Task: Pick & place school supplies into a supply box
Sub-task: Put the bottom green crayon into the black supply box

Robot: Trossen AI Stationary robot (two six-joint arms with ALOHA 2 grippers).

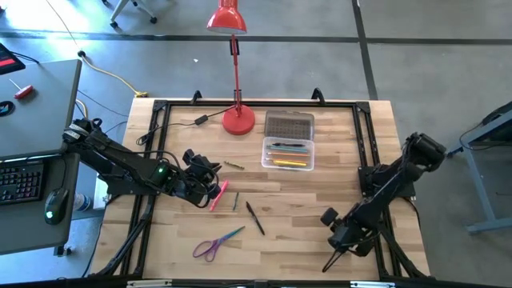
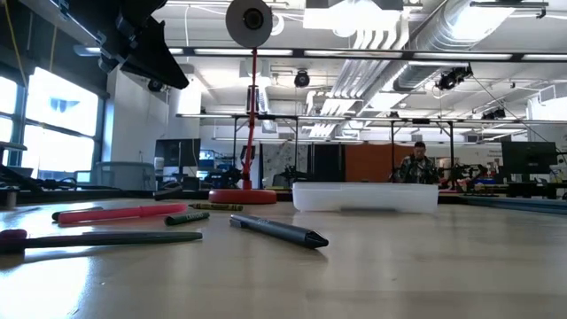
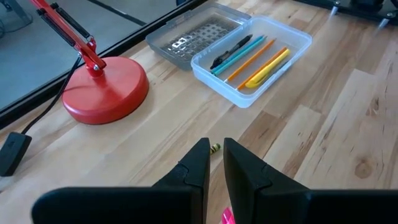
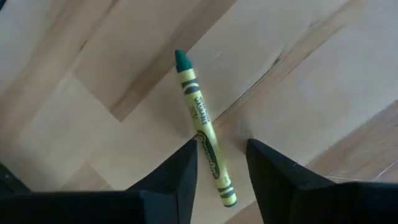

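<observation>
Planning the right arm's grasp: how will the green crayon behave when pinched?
The green crayon looks round, so it may roll if nudged. Its paper wrapper probably grips well. Lying slanted within the open right gripper, it might pivot when squeezed.

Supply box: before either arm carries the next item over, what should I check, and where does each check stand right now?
1. Supply box open: ok, its lid lies on the table beside it.
2. Room inside: ok, only a few pens lie in it and bare floor shows.
3. Right gripper lined up: ok, jaws open with the green crayon lying flat between them, not gripped.
4. Left gripper free: ok, jaws a narrow gap apart, nothing between them.
5. Red lamp base clear of the box: ok, it stands beside the lid, apart from the box.
6. Table cleared: not ok, the pink marker, black pen and scissors remain.
</observation>
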